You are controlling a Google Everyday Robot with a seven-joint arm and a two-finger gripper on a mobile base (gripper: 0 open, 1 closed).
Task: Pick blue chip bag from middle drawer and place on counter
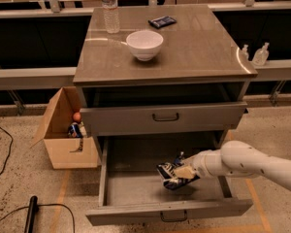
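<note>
The blue chip bag (pixel 169 173), crinkled dark navy foil with white lettering, is tilted and held just above the floor of the open middle drawer (pixel 133 191). It casts a shadow below itself. My gripper (pixel 182 172) reaches in from the right on a white arm and is shut on the bag's right side. The counter (pixel 203 47) is the glossy grey-brown cabinet top above.
On the counter stand a white bowl (pixel 144 43), a water bottle (pixel 110 8) and a small flat dark blue packet (pixel 162 21). A shut grey drawer front (pixel 165 116) sits above the open drawer. An open cardboard box (pixel 63 135) stands on the floor to the left. A cable (pixel 5 144) runs along the floor.
</note>
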